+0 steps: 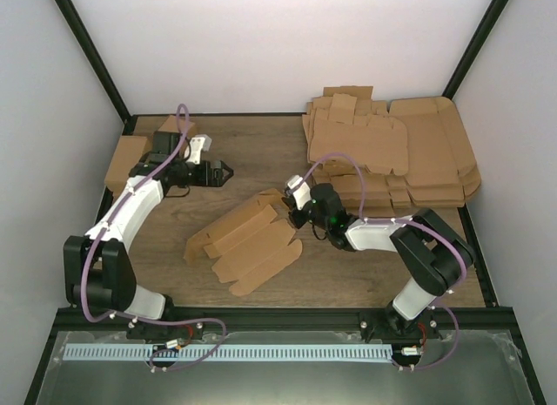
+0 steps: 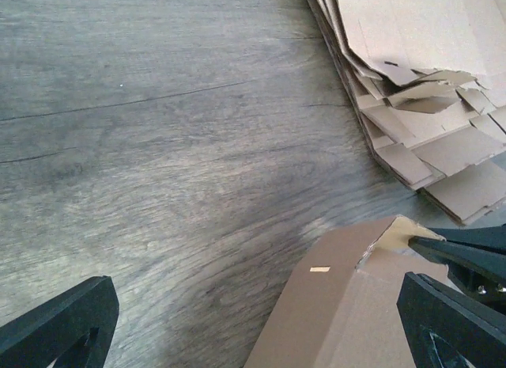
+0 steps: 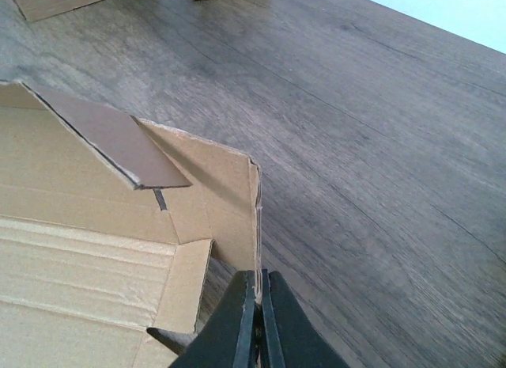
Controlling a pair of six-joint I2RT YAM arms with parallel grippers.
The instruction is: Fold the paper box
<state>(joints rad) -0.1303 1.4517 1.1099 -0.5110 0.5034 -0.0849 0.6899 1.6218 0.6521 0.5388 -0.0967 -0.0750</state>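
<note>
Top cam sits high behind the arm bases (image 1: pixel 174 322), looking down and fwd over the whole bench (image 1: pixel 261 152): wide, far view. Left wrist cam sits low behind the left claw (image 2: pixel 254 293), facing along the bench toward the sheet stack (image 2: pixel 419 107); it's close, w/ its own finger ends in both bottom corners. Right wrist cam looks out just over the right claw (image 3: pixel 258 285), v. close, facing the cartons (image 3: pixel 55 0) at far left. Both wrist views share one corner of the paper box (image 2: pixel 340 305); left wrist view also catches the right claw's tip there. Top view covers it all.
</note>
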